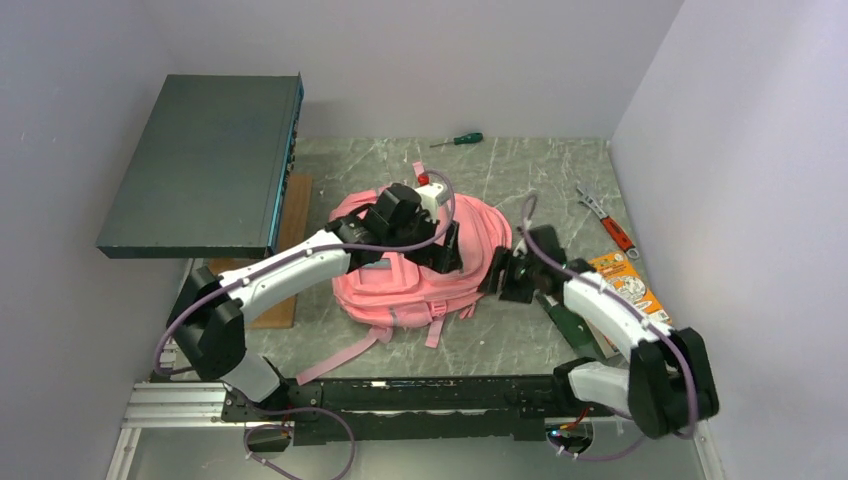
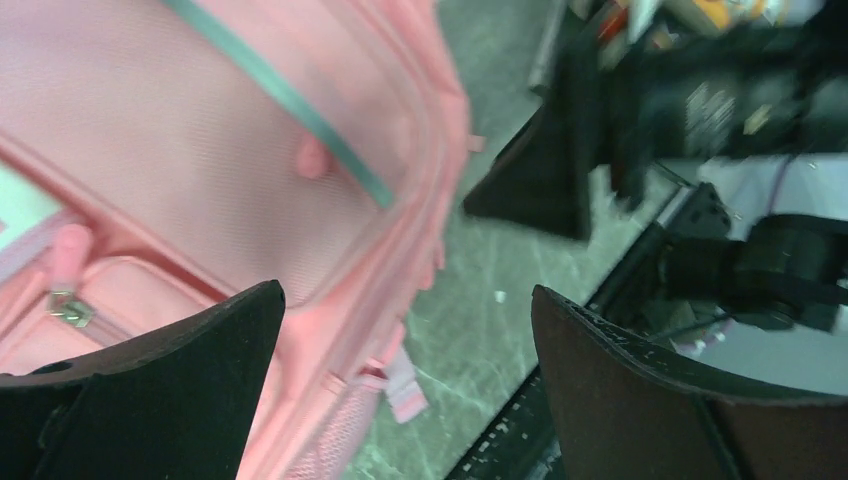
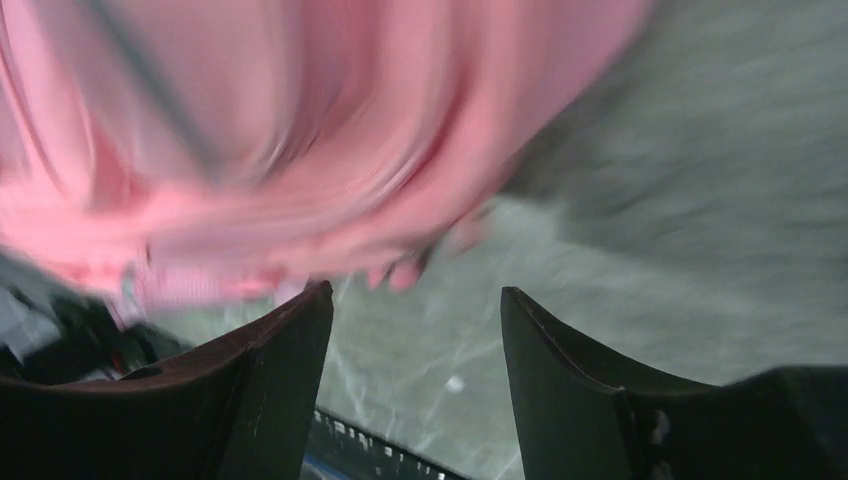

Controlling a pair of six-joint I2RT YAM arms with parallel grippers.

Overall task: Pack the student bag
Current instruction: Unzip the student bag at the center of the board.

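The student bag [image 1: 395, 288] is laid flat near the middle of the worktop [image 1: 500, 175], front pockets uppermost, with a pink strap [image 1: 345, 355] trailed toward the near edge. The left gripper [image 2: 405, 290] is held over the side of the bag nearer the right arm, jaws spread wide with nothing between them. The right gripper [image 3: 415, 290] is set just beside that same edge, jaws likewise parted and empty, and bare worktop is seen through the gap. Whether any zip is undone cannot be told, as the right wrist view is blurred.

Several hazards can be judged from this. The two grippers are placed close together, so a careless reach by either arm could bring them into contact. The bag is soft and unheld. If only one layer of fabric were pinched, or it were pushed from the side, it would likely be dragged or folded rather than opened. The loose strap could be snagged by an arm passing low.

Things that might be packed – a green-handled screwdriver [image 1: 458, 140], a red-handled tool [image 1: 612, 228] and an orange book [image 1: 628, 285] – are left well apart from the bag, so a long carry would be needed, and a thin tool could be dropped on the way.
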